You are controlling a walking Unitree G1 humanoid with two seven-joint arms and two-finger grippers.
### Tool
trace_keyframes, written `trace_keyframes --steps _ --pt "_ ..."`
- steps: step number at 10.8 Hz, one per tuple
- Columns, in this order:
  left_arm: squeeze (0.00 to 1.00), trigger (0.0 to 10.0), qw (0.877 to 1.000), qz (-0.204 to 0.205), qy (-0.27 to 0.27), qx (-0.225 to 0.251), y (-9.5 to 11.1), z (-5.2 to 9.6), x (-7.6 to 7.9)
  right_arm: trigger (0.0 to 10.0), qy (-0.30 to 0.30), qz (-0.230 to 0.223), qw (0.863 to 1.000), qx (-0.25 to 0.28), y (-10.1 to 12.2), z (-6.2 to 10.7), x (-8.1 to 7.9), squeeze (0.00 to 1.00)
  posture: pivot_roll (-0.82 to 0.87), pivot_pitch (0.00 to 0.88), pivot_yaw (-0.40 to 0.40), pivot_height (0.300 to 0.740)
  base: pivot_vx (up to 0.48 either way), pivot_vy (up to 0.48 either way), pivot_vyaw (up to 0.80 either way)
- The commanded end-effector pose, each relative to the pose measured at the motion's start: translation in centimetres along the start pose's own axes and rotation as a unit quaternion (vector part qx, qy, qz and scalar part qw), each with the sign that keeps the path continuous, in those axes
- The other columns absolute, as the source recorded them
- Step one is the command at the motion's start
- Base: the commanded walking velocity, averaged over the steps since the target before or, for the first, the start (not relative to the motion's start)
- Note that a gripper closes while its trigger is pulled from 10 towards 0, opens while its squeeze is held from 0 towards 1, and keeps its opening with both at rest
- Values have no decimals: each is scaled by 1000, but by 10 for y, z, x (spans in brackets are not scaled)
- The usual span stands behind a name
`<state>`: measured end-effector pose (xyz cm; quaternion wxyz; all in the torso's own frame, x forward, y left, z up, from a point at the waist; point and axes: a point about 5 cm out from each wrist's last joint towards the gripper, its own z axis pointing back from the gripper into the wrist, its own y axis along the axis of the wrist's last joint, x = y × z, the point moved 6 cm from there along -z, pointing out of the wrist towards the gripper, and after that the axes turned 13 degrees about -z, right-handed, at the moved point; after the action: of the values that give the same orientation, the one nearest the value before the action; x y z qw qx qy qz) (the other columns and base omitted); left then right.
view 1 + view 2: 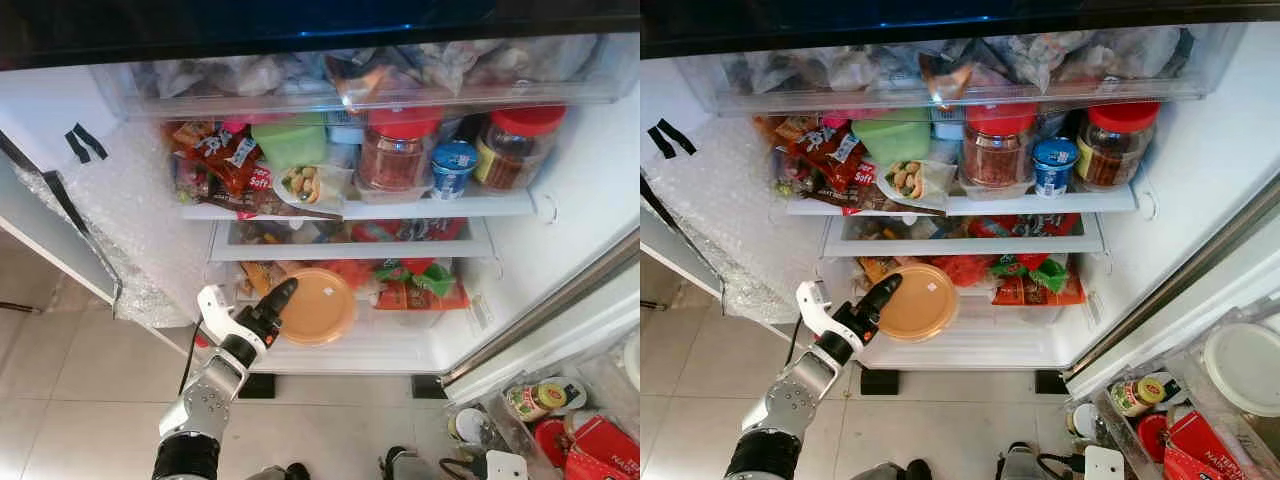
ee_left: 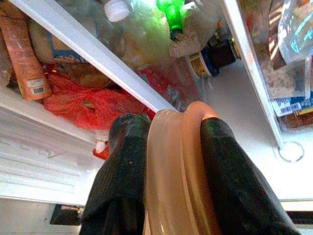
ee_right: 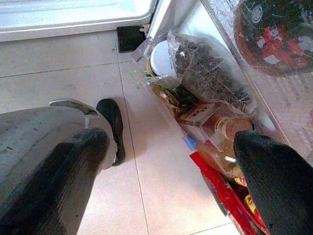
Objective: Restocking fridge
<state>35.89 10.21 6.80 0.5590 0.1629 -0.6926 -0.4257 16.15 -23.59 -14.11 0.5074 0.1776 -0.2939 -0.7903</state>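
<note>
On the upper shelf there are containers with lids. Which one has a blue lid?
The small tub standing between the two big red-lidded jars. It is much shorter than they are, and the green container sits further left.

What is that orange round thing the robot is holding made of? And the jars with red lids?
The orange lid in the left gripper looks like smooth, slightly glossy plastic with a moulded rim. The jars have see-through walls, so clear plastic or glass; I can't tell which. Their red caps look plastic.
</note>
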Motion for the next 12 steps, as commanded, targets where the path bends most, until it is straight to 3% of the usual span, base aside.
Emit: trace_keyframes --steps 1,2,12 --pt "0 10000 1000 -5 2 2 1 3 -2 10000 5 -1 999 -33 -21 5 -3 0 -101 210 97 740 0 0 -450" --pt "0 10000 1000 -6 1 1 1 3 -2 10000 7 -8 999 -33 -21 5 -3 0 -100 209 97 740 0 0 -738" --pt "0 10000 1000 -26 -6 -11 -3 2 2 10000 27 -12 999 -27 -17 5 -16 0 -100 187 100 740 0 0 -70"
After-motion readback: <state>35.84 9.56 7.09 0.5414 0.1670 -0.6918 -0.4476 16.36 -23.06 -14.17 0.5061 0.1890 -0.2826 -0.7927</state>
